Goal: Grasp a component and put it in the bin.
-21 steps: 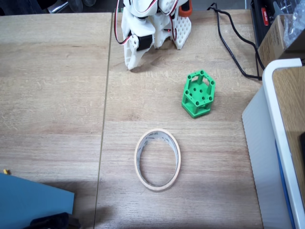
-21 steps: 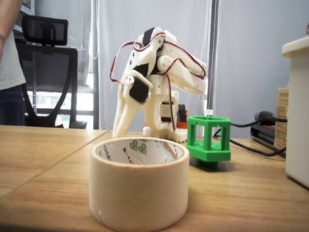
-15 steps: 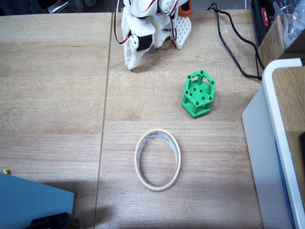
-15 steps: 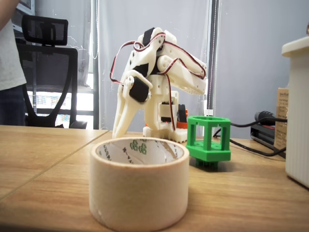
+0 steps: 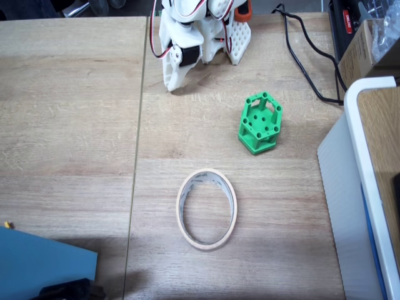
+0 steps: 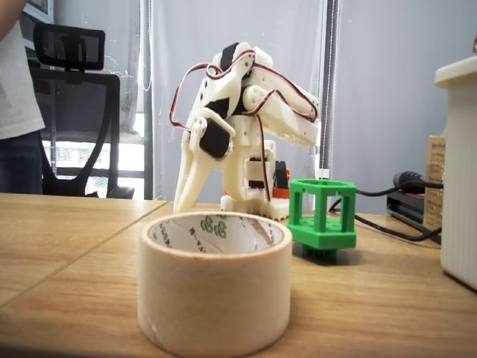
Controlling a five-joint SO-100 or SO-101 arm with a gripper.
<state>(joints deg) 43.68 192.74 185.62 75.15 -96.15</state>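
Observation:
The green hexagonal component (image 5: 260,122) stands upright on the wooden table, right of centre in a fixed view from above, and right of the arm (image 6: 322,212) in the low fixed view. The bin, a beige tape ring (image 5: 179,209), lies flat nearer the front (image 6: 215,298) with nothing inside it. My white gripper (image 5: 170,84) is folded down at the back of the table. Its fingers are together and its tip (image 6: 180,207) almost touches the wood. It holds nothing and stands well left of the component.
A large white-rimmed container (image 5: 369,162) fills the right side. Black cables (image 5: 306,62) run behind the component. A blue object (image 5: 37,269) sits at the front left corner. A person (image 6: 15,112) and a black chair (image 6: 71,112) are behind the table.
The arm, the component and the ring have not moved. Only the person at the left edge of the low view has shifted slightly.

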